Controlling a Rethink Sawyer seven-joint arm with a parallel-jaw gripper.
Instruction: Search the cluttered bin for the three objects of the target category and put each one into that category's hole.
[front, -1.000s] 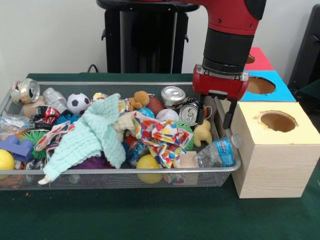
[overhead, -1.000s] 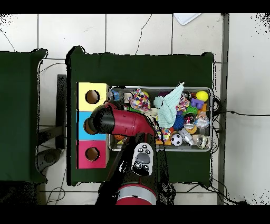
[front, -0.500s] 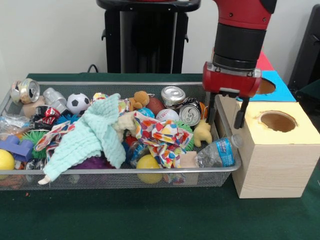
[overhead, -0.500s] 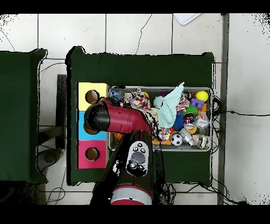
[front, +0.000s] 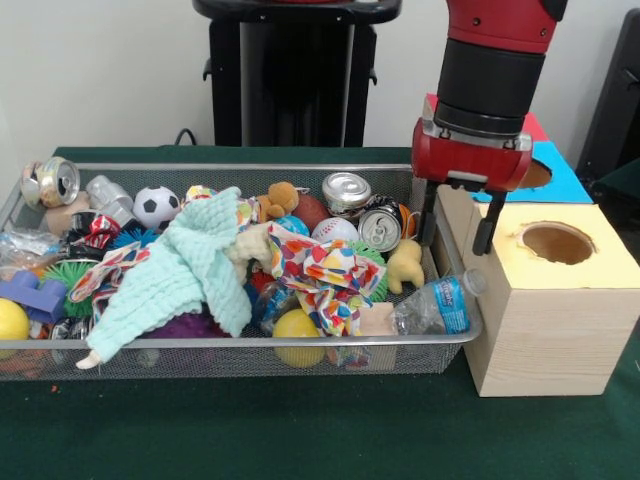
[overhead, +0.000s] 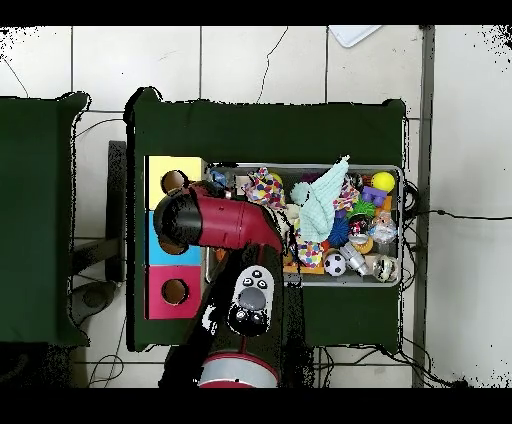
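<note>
My gripper (front: 456, 232) hangs open and empty over the gap between the right end of the wire mesh bin (front: 250, 343) and the wood boxes. One finger (front: 428, 214) is by the bin's end wall, the other (front: 485, 226) over the yellow box's back edge. A clear water bottle with a blue-and-white label (front: 435, 306) lies in the bin's near right corner, below the gripper. The blue-surround hole (front: 538, 174) is behind the gripper, partly hidden by it. In the overhead view the arm (overhead: 215, 222) covers the gripper and most of the blue box (overhead: 153, 237).
The yellow-surround box (front: 552, 290) stands nearest, and the red-surround box (front: 532, 127) is at the back. The bin holds metal cans (front: 346, 190), a soccer ball (front: 155, 206), a mint knitted cloth (front: 180, 272), a patterned cloth (front: 320, 272) and yellow balls (front: 296, 327).
The gripper has moved right in the front view and a little up, from over the bin's right end toward the boxes. It stays open and empty. The bin's contents have not moved.
</note>
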